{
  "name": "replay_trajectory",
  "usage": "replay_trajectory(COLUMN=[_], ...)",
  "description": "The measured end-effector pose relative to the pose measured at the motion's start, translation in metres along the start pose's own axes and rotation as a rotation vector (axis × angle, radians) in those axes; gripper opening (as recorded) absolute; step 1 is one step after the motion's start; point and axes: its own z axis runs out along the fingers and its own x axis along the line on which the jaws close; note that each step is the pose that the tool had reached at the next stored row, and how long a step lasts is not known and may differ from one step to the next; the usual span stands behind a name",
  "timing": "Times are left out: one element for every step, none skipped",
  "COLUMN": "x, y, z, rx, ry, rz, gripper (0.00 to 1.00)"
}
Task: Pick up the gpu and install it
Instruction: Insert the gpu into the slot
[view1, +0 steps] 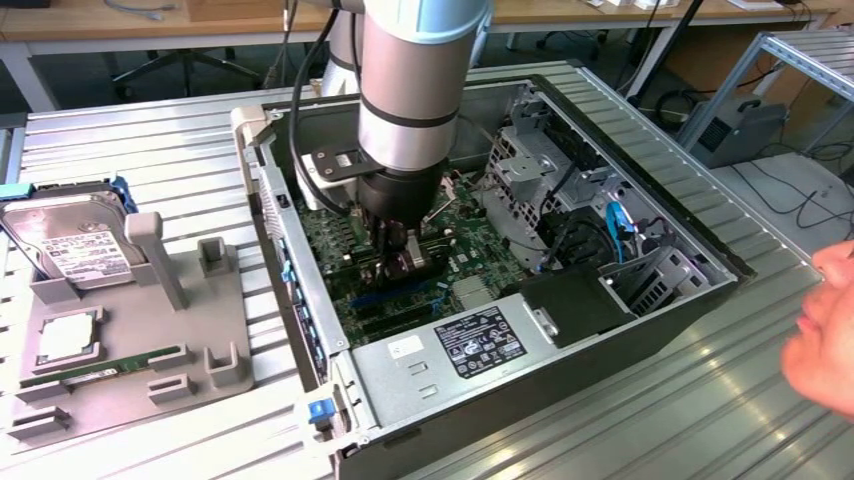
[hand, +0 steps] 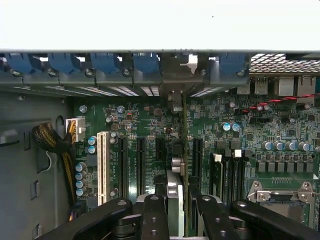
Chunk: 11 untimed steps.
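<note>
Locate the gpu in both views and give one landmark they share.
Exterior view: the gpu stands edge-on in the gripper, above the motherboard inside the open computer case.
Wrist view: the gpu runs edge-on up the middle, between the black fingers.
Shared landmark: the green motherboard.

The worktop (view1: 160, 150) is pale ribbed metal, its grooves running across the whole surface. Behind it stands a long wooden desk (view1: 200, 25) on white legs, with office chair bases (view1: 180, 68) on a dark floor (view1: 80, 75) beneath. At the exterior view's right, an aluminium frame (view1: 787, 60) rises beside a small grey box (view1: 734, 130) — black cables (view1: 787, 190) trail near it.
</note>
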Motion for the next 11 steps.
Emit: replay_trajectory(x=[0.0, -0.0002, -0.0008, -0.0013, -0.0012, -0.0012, -0.0012, -0.0012, -0.001, -0.0008, -0.0008], y=[0.0, 0.0, 0.0, -0.0001, -0.0001, -0.0001, 0.0, 0.0, 0.0, -0.0001, -0.0001], z=[0.0, 0.0, 0.0, 0.0002, 0.0001, 0.0002, 0.0002, 0.0003, 0.0004, 0.0005, 0.0006], rx=[0.0, 0.0, 0.0, 0.0001, 0.0, 0.0, 0.0, 0.0001, 0.0002, 0.0002, 0.0001], ry=[0.0003, 0.0006, 0.0009, 0.0008, 0.001, 0.001, 0.001, 0.0008, 0.0008, 0.0008, 0.0008], rz=[-0.001, -0.002, -0.003, -0.003, -0.003, -0.003, -0.003, -0.003, -0.003, -0.002, -0.001], gripper=[0.27, 0.27, 0.27, 0.27, 0.27, 0.27, 0.27, 0.27, 0.27, 0.27, 0.27])
